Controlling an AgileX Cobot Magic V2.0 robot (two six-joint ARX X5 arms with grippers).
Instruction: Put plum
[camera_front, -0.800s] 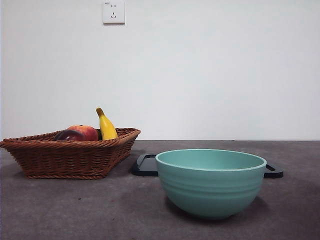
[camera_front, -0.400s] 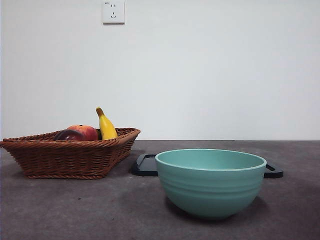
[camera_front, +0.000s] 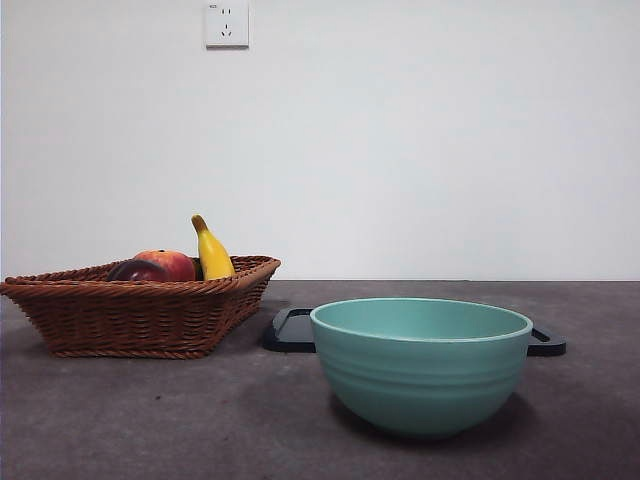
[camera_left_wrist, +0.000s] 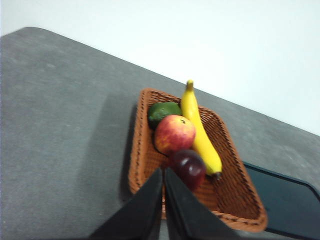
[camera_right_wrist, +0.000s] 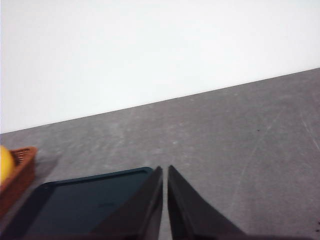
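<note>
The plum (camera_left_wrist: 190, 168), dark maroon and round, lies in a brown wicker basket (camera_left_wrist: 235, 197) beside a red-orange fruit (camera_left_wrist: 174, 134), a yellow banana (camera_left_wrist: 200, 132) and a green fruit (camera_left_wrist: 163, 111). In the front view the plum (camera_front: 137, 271) peeks over the basket (camera_front: 140, 315) rim at the left. My left gripper (camera_left_wrist: 163, 172) is held up well short of the basket, jaws shut and empty, pointing towards it. My right gripper (camera_right_wrist: 165, 170) is shut and empty and held up well short of a dark tray (camera_right_wrist: 85, 200). Neither arm shows in the front view.
A teal bowl (camera_front: 421, 362) stands near the front, right of centre. Behind it lies the dark flat tray (camera_front: 292, 330), also in the left wrist view (camera_left_wrist: 287, 202). A wall socket (camera_front: 227, 24) sits high on the white wall.
</note>
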